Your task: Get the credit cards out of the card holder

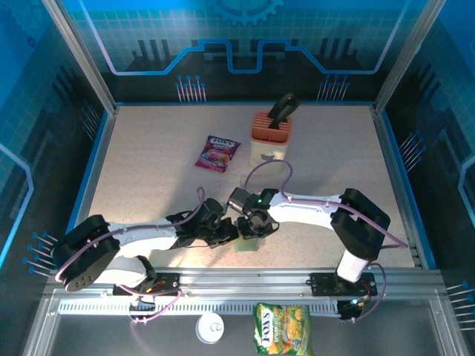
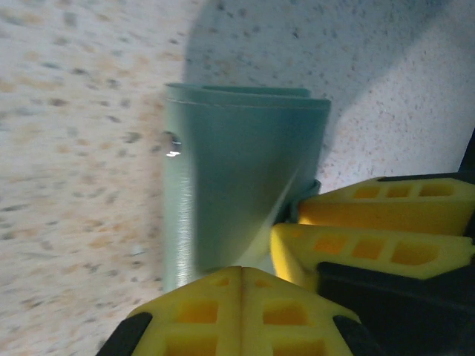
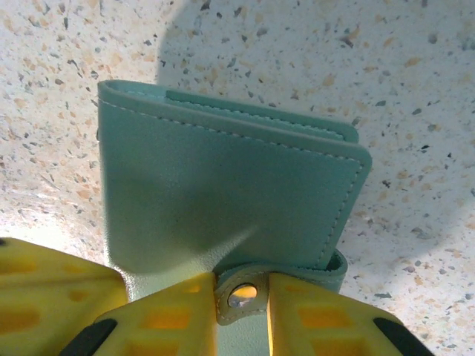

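The card holder point(image 3: 223, 185) is a grey-green stitched wallet lying folded on the speckled table, near the front centre point(image 1: 249, 244). Its closing strap with a metal snap stud point(image 3: 243, 295) sits between the yellow fingers of my right gripper point(image 3: 243, 293), which are closing on it from both sides. My left gripper point(image 2: 241, 271) is shut, its tips together at the holder's point(image 2: 245, 178) near edge; whether they pinch a layer is hidden. The two grippers meet over the holder, left gripper point(image 1: 230, 231) and right gripper point(image 1: 257, 224). The credit cards are hidden.
A purple-red snack packet point(image 1: 217, 153) lies mid-table. A peach slotted block point(image 1: 272, 136) with a black tool point(image 1: 283, 109) stands behind it. Before the front rail lie a yellow-green packet point(image 1: 282, 340) and a white round object point(image 1: 211, 327). Blue walls enclose the table.
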`<action>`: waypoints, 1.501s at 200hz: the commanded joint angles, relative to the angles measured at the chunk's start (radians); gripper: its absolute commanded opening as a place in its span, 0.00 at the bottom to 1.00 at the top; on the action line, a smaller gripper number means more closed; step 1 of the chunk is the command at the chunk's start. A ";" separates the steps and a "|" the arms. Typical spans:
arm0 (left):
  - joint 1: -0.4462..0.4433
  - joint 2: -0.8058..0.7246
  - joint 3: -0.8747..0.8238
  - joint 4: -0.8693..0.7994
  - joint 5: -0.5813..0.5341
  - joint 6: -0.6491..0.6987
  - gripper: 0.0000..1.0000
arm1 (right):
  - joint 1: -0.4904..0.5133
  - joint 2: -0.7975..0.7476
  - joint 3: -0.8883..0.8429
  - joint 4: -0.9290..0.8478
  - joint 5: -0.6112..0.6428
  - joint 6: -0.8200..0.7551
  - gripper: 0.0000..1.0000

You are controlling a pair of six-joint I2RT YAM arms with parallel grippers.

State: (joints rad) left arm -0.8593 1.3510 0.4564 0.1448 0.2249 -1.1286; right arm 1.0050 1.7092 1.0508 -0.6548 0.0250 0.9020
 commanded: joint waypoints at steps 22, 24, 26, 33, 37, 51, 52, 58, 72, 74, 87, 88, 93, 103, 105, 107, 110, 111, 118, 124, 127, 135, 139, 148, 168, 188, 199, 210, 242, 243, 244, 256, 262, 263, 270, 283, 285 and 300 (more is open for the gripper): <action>-0.040 0.071 0.081 0.007 0.011 -0.025 0.00 | -0.025 -0.017 -0.105 0.066 -0.080 0.014 0.16; -0.042 0.073 0.084 0.001 0.007 -0.027 0.00 | -0.028 -0.020 -0.109 0.072 -0.085 0.014 0.16; -0.044 0.075 0.085 -0.006 0.003 -0.029 0.00 | -0.030 -0.022 -0.113 0.077 -0.089 0.015 0.16; -0.051 0.077 0.091 -0.022 -0.012 -0.034 0.00 | -0.037 -0.030 -0.128 0.096 -0.103 0.016 0.14; -0.053 0.080 0.091 -0.027 -0.016 -0.036 0.00 | -0.041 -0.034 -0.136 0.104 -0.108 0.016 0.14; -0.057 0.088 0.090 -0.031 -0.024 -0.050 0.00 | -0.056 -0.048 -0.164 0.137 -0.129 0.019 0.11; -0.057 0.089 0.090 -0.032 -0.024 -0.050 0.00 | -0.056 -0.050 -0.165 0.140 -0.132 0.019 0.11; -0.057 0.092 0.088 -0.034 -0.026 -0.055 0.00 | -0.063 -0.055 -0.179 0.158 -0.143 0.021 0.10; -0.058 0.104 0.082 -0.040 -0.030 -0.067 0.00 | -0.079 -0.065 -0.217 0.191 -0.166 0.024 0.08; -0.058 0.107 0.082 -0.041 -0.031 -0.069 0.00 | -0.081 -0.067 -0.220 0.194 -0.168 0.024 0.07; -0.058 0.113 0.071 -0.050 -0.036 -0.081 0.00 | -0.089 -0.078 -0.232 0.203 -0.171 0.018 0.06; -0.058 0.113 0.069 -0.052 -0.037 -0.082 0.00 | -0.091 -0.079 -0.232 0.202 -0.171 0.017 0.06; -0.058 0.112 0.062 -0.056 -0.042 -0.088 0.00 | -0.093 -0.083 -0.234 0.199 -0.169 0.016 0.06; -0.058 0.110 0.050 -0.065 -0.053 -0.094 0.00 | -0.099 -0.091 -0.240 0.198 -0.166 0.013 0.04; -0.058 0.109 0.047 -0.067 -0.055 -0.095 0.00 | -0.101 -0.093 -0.242 0.198 -0.166 0.012 0.04; -0.058 0.109 0.043 -0.068 -0.058 -0.099 0.00 | -0.103 -0.094 -0.243 0.198 -0.166 0.011 0.03; -0.058 0.107 0.039 -0.067 -0.061 -0.101 0.00 | -0.105 -0.097 -0.245 0.198 -0.166 0.011 0.03; -0.058 0.106 0.037 -0.066 -0.062 -0.102 0.00 | -0.105 -0.098 -0.246 0.198 -0.166 0.011 0.02; -0.058 0.109 0.025 -0.061 -0.064 -0.110 0.00 | -0.109 -0.104 -0.251 0.199 -0.165 0.010 0.00; -0.058 0.110 0.018 -0.060 -0.067 -0.117 0.00 | -0.113 -0.109 -0.257 0.198 -0.163 0.009 0.00; -0.058 0.110 0.015 -0.061 -0.068 -0.119 0.00 | -0.116 -0.111 -0.258 0.197 -0.164 0.008 0.00; -0.058 0.111 0.008 -0.065 -0.070 -0.124 0.00 | -0.120 -0.122 -0.263 0.191 -0.158 0.007 0.00; -0.058 0.110 0.005 -0.067 -0.071 -0.128 0.00 | -0.121 -0.127 -0.264 0.188 -0.155 0.005 0.00; -0.058 0.109 -0.004 -0.073 -0.077 -0.133 0.00 | -0.126 -0.141 -0.269 0.180 -0.147 0.003 0.00; -0.058 0.107 -0.025 -0.059 -0.081 -0.143 0.00 | -0.144 -0.172 -0.284 0.170 -0.141 -0.006 0.00; -0.058 0.116 -0.034 -0.054 -0.083 -0.149 0.00 | -0.167 -0.191 -0.297 0.158 -0.145 -0.018 0.00; -0.058 0.124 -0.040 -0.046 -0.081 -0.152 0.00 | -0.176 -0.203 -0.304 0.153 -0.149 -0.025 0.00; -0.057 0.129 -0.043 -0.035 -0.079 -0.155 0.00 | -0.183 -0.217 -0.307 0.148 -0.151 -0.031 0.00; -0.058 0.123 -0.015 -0.045 -0.067 -0.136 0.00 | -0.189 -0.260 -0.292 0.094 -0.118 -0.036 0.01; -0.058 0.123 -0.013 -0.045 -0.067 -0.136 0.00 | -0.189 -0.261 -0.293 0.092 -0.116 -0.036 0.01; -0.058 0.123 -0.012 -0.046 -0.066 -0.135 0.00 | -0.189 -0.262 -0.293 0.090 -0.115 -0.036 0.03; -0.058 0.118 0.001 -0.052 -0.061 -0.126 0.00 | -0.194 -0.268 -0.293 0.079 -0.102 -0.038 0.11; -0.058 0.116 0.007 -0.055 -0.059 -0.123 0.00 | -0.196 -0.267 -0.293 0.074 -0.101 -0.039 0.13; -0.058 0.116 0.009 -0.056 -0.058 -0.122 0.00 | -0.197 -0.266 -0.293 0.072 -0.100 -0.039 0.13; -0.058 0.113 0.017 -0.060 -0.056 -0.117 0.00 | -0.198 -0.264 -0.289 0.066 -0.094 -0.041 0.15; -0.058 0.106 0.033 -0.077 -0.054 -0.109 0.00 | -0.198 -0.260 -0.282 0.056 -0.080 -0.045 0.18; -0.058 0.105 0.036 -0.080 -0.054 -0.106 0.00 | -0.198 -0.260 -0.282 0.055 -0.079 -0.046 0.18; -0.058 0.101 0.052 -0.095 -0.051 -0.095 0.00 | -0.199 -0.258 -0.274 0.056 -0.078 -0.048 0.21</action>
State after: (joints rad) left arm -0.9131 1.4460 0.4889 0.1852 0.1829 -1.2545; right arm 0.8165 1.4528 0.7635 -0.5430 -0.0849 0.8646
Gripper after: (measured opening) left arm 0.041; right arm 0.190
